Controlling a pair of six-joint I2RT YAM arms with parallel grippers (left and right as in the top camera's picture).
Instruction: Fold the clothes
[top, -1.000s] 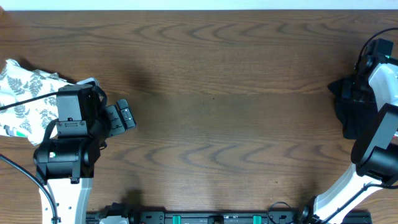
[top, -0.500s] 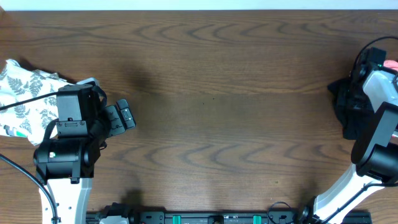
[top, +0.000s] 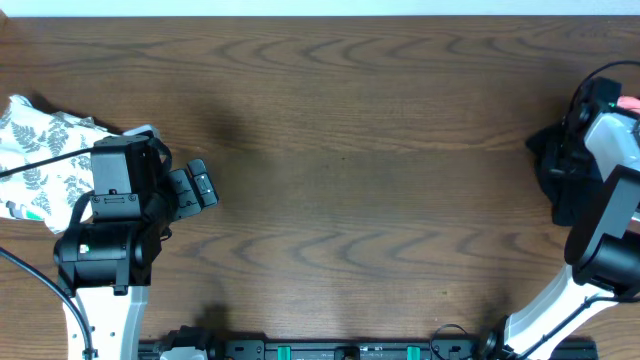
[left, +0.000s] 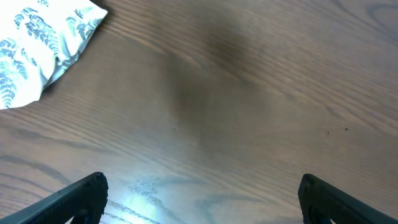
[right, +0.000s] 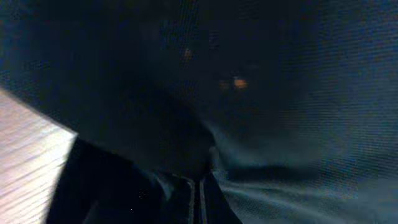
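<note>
Dark wood-grain table (top: 360, 200), soft glare.

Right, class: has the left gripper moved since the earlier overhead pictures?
No. The left gripper keeps the same gap from the leaf-print cloth and lies over the same grain lines of the table.

Count: garments at least 3, i.e. white fern-print cloth (top: 35, 160) x1, dark garment (top: 558, 195) x1, pink garment x1. Robot arms 2, i.e. left arm (top: 105, 240) x1, right arm (top: 612, 215) x1. Wood table (top: 370, 150) x1.
</note>
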